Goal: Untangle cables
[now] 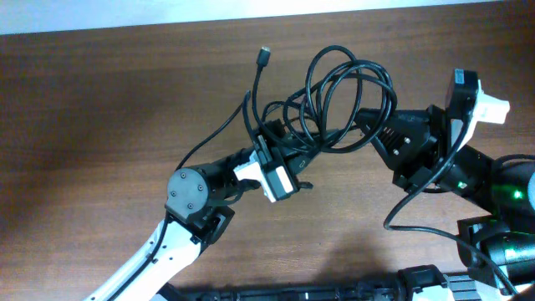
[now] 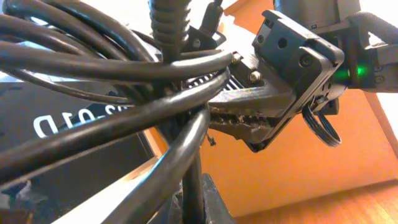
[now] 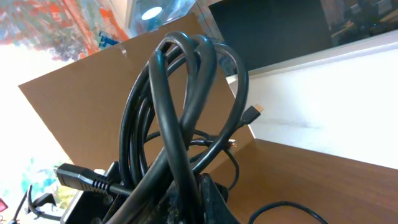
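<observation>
The cables (image 1: 334,96) form a knotted bundle of black loops held by my left gripper at mid-table. One loose end with a small plug (image 1: 264,56) sticks up toward the far edge. My left gripper (image 1: 286,150) is shut on strands at the bundle's left side; in the left wrist view the cables (image 2: 124,68) cross close in front, with one strand pinched in my left gripper (image 2: 200,202). My right gripper (image 1: 358,132) is shut with its tip through the loops at the bundle's right side, not gripping them. Seen from the right wrist, the looped cables (image 3: 180,93) rise in front of my right gripper (image 3: 202,199).
A thin black strand (image 1: 213,138) trails left from the bundle over the brown table (image 1: 100,109). The right arm's own wire (image 1: 418,226) curves along the table near its base. The white back edge (image 1: 251,12) runs along the top.
</observation>
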Available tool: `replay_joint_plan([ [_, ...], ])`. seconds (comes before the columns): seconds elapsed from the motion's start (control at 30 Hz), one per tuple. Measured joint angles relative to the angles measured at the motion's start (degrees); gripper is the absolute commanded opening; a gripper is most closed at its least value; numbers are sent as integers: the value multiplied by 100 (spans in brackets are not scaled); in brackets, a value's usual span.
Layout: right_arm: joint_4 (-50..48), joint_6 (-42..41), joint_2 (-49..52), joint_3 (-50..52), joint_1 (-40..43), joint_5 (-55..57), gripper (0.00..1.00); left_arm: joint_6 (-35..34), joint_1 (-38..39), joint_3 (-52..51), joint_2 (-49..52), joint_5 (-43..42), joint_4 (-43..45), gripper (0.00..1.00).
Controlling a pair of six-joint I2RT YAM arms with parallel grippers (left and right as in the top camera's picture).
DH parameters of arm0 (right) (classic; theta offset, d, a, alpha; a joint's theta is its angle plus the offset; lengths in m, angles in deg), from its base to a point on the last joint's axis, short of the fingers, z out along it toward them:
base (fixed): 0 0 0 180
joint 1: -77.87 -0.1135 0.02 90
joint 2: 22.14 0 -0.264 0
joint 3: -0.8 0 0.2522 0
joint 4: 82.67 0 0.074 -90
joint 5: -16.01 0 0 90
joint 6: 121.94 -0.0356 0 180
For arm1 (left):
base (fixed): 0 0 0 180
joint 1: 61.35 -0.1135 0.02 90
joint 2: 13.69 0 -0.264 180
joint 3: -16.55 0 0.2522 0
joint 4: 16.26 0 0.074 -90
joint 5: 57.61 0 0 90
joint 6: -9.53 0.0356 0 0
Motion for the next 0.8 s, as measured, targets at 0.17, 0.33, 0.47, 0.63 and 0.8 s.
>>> replay_joint_plan([
  [0.17,1191,431,-7,-52,2,4,4,-39,28,-11,13,157,785,0],
  [0.33,2170,1110,-31,-74,0,129,4,-175,33,-15,-291,203,1115,0],
  [0.47,2861,1578,-363,-76,0,262,4,-175,33,-15,-662,199,1104,0],
  [0.63,3056,2090,-485,-76,0,501,17,-175,33,-15,-990,199,1093,0],
  [0.8,2087,2586,-470,-52,0,776,43,-199,35,-9,-1102,201,289,0],
])
